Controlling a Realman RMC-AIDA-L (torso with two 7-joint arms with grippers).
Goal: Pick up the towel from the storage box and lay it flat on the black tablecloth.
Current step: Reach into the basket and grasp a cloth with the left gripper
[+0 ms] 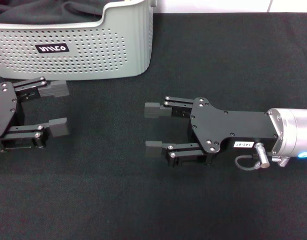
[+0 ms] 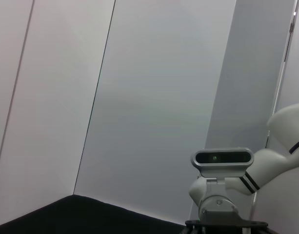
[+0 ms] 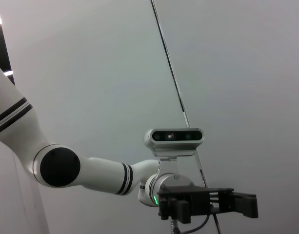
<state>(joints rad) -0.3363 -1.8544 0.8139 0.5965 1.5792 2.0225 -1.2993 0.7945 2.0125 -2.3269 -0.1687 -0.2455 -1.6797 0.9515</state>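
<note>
head view: one light grey plastic storage box (image 1: pixel 88 55) with rounded corners and rows of small round holes stands at the far left of the large matte black fabric tablecloth (image 1: pixel 218 60). a black label (image 1: pixel 52 48) on its front wall carries white letters that cannot be read with certainty. dark charcoal cloth (image 1: pixel 53 12) lies bunched inside the box, its folds showing over the scooped rim. no yellow-orange or grey fluffy towel shows in any view, so its place cannot be told.

two grippers of black metal with visible screws lie low over the tablecloth, fingertips pointing toward each other. the left gripper (image 1: pixel 57 108), just in front of the box, has its two blocky fingers spread apart with nothing between them. the right gripper (image 1: pixel 153 127), near the middle of the cloth and well apart from the box, is likewise spread and empty; behind it sit a silver cylindrical wrist (image 1: pixel 293 132), a small white label (image 1: pixel 244 145) with tiny print, and a thin looping cable (image 1: pixel 246 165).

wrist views: each shows plain pale wall panels and the other arm's white jointed limb bearing a grey camera bar (image 3: pixel 173 136).
</note>
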